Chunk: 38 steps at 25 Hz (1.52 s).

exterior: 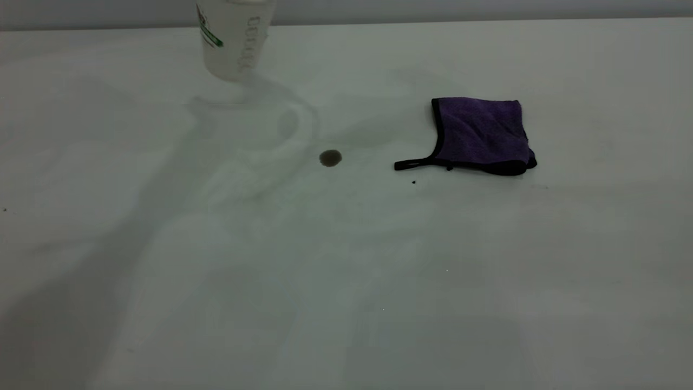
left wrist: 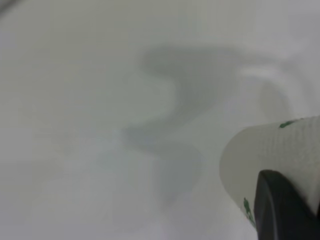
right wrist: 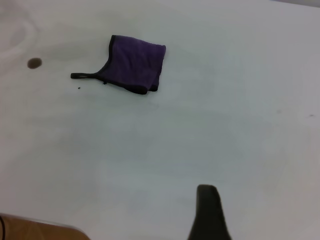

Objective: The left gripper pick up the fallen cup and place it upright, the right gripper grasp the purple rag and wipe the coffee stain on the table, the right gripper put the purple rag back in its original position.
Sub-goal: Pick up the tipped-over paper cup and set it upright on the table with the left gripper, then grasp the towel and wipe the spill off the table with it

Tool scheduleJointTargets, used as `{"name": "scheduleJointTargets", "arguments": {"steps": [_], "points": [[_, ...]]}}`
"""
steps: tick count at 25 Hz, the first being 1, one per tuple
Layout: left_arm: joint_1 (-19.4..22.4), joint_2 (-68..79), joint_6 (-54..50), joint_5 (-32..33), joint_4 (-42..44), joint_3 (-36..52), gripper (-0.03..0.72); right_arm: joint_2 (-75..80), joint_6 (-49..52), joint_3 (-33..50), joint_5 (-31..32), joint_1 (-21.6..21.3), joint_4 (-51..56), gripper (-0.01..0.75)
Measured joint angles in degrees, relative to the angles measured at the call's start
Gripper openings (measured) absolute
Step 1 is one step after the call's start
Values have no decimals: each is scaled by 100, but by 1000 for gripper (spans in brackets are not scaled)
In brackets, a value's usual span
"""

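Left gripper (left wrist: 280, 210): rounded glossy black finger; right gripper (right wrist: 209, 212): matte black finger, tapered tip, prob. plastic

White-grey table with a rag, a stain and a speck on it

The table (exterior: 595, 260) is wide, plain and smooth, with faint smears and soft grey shadows on its left part; the purple rag (exterior: 479, 132) lies flat on it toward the right, folded, with black edging and a thin black strap pointing to the left; the coffee stain (exterior: 330, 158) is a small round dark spot, left of the rag and apart from it; a tiny black speck (exterior: 413, 182) lies just below the end of the strap, between stain and rag.
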Motion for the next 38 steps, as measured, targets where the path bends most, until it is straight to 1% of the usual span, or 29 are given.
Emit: {"name": "scheduleJointTargets", "arguments": {"steps": [2,4,8,11,15,19,21,23,26,28,29,32,34,35,38], "points": [[289,125,346,-115,-752,-7,19,0,0,0,0,0,0,588],[557,317,624,-261,-1328,-26,19,0,0,0,0,0,0,588],[815,720,1153,-561,-2123,-26,19,0,0,0,0,0,0,588],[850,950,1325,-780,-2421,-26,20,0,0,0,0,0,0,588],[854,1155,1391,-1039,-2549,-26,32,0,5,0,0,0,0,588],[854,1314,1397,-1167,-2587,-26,73,0,5,0,0,0,0,588],[854,1355,1401,-1171,-2600,-26,123,0,5,0,0,0,0,588],[854,1366,1417,-1183,-2606,-26,191,0,5,0,0,0,0,588],[854,1347,1539,-1169,-2631,-26,334,0,5,0,0,0,0,588],[854,1250,1669,-1091,-2696,-26,444,0,-1,0,0,0,0,588],[854,1140,1704,-1027,-2708,-26,501,0,-1,0,0,0,0,588],[854,632,1745,-831,-2713,-26,641,0,-1,0,0,0,0,588],[854,178,1763,-702,-2713,-26,695,0,-1,0,0,0,0,588],[854,-16,1806,-614,-2713,-26,706,0,-1,0,0,0,0,588],[854,-681,1840,-256,-2618,-26,700,0,-1,0,0,0,0,588]]}}
